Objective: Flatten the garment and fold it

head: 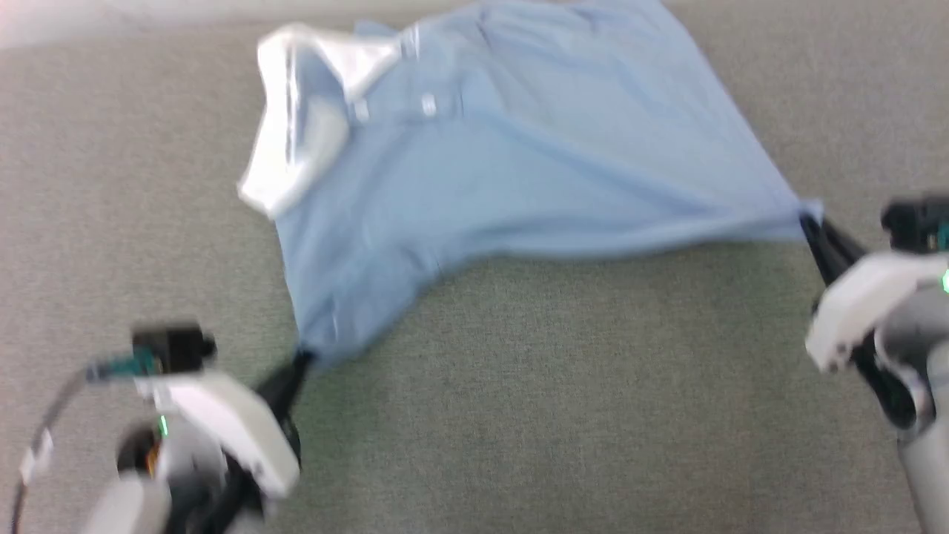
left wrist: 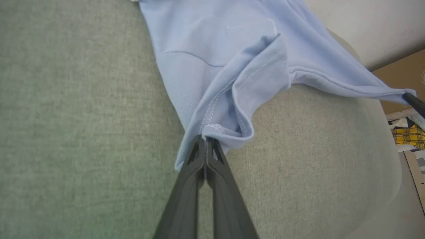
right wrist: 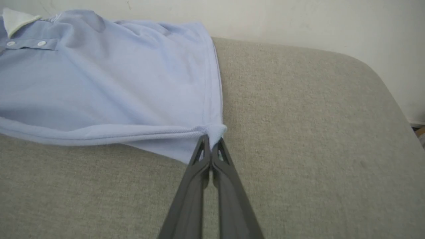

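Grey fabric surface (head: 519, 386) carries the garment (head: 519, 148), left tool (head: 302, 360) and right tool (head: 807, 221) pinching corners.

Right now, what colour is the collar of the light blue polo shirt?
The collar is white, clearest in head view.

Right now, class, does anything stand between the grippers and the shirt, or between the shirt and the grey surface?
Nothing visible: the left gripper and right gripper each pinch a corner of the garment, directly over the grey surface.
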### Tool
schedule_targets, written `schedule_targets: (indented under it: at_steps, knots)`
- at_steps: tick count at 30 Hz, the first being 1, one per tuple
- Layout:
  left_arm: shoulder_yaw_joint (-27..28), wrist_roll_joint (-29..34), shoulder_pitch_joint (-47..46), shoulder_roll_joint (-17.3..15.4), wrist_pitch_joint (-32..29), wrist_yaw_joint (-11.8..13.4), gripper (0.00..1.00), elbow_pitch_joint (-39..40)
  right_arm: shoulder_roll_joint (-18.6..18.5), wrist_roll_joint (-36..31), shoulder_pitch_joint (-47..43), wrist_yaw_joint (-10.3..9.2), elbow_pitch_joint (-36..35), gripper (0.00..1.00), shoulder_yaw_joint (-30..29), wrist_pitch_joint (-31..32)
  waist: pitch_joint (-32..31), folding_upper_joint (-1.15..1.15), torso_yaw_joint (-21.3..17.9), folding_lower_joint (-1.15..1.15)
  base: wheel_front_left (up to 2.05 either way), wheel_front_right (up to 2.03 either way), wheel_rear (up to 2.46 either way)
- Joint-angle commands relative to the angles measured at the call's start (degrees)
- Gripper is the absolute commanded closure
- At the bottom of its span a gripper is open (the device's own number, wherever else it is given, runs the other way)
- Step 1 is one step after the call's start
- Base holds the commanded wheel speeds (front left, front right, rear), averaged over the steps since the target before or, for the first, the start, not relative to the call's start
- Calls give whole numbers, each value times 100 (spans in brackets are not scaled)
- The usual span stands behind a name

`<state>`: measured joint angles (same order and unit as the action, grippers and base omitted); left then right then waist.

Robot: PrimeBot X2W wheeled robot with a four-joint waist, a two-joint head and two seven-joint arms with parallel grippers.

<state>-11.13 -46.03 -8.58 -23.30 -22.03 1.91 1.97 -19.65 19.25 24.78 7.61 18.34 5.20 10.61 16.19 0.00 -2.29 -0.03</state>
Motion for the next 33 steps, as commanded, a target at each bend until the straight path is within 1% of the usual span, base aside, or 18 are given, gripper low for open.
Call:
schedule_targets:
  at_steps: [1,4,8,14,16,20,22,24,28,31,33]
  knots:
    - [3,-92,365,59,-47,110,100,181,58,-107,-292,-12,-92,100,-153,62,-293,0,85,3,0,0,0]
    - [30,-234,984,158,-51,291,100,393,174,-250,-841,-12,-273,100,-395,253,-407,0,100,3,0,0,0]
    - [10,-199,1577,150,-11,444,100,410,368,-318,-1587,-12,-538,100,-773,676,-525,0,129,3,0,0,0]
    - [51,-280,2096,304,230,515,100,294,827,-351,-2539,-12,-1120,100,-1291,1459,-569,0,91,3,0,0,0]
    - [41,-241,2218,303,281,544,100,238,987,-365,-2752,-12,-1294,100,-1430,1675,-565,0,68,3,0,0,0]
    - [28,-134,2401,271,372,611,100,158,1171,-470,-3021,-12,-1527,100,-1554,1772,-551,0,22,3,0,0,0]
    - [57,-124,2440,315,512,600,100,193,1256,-475,-3073,-12,-1554,100,-1581,1599,-547,0,6,3,0,0,0]
    - [77,-12,2436,359,801,546,100,268,1293,-499,-3090,-12,-1537,100,-1535,1289,-556,0,-2,3,0,0,0]
    - [116,577,2314,450,1840,476,100,412,1267,-567,-3105,-12,-1479,100,-1358,395,-612,0,9,3,0,0,0]
    - [105,1095,2105,592,2711,523,100,420,1169,-635,-3070,-12,-1397,100,-1169,-358,-658,0,30,3,0,0,0]
    - [46,1340,1941,696,3116,549,100,341,1123,-691,-3024,-12,-1333,100,-1061,-784,-693,0,38,3,0,0,0]
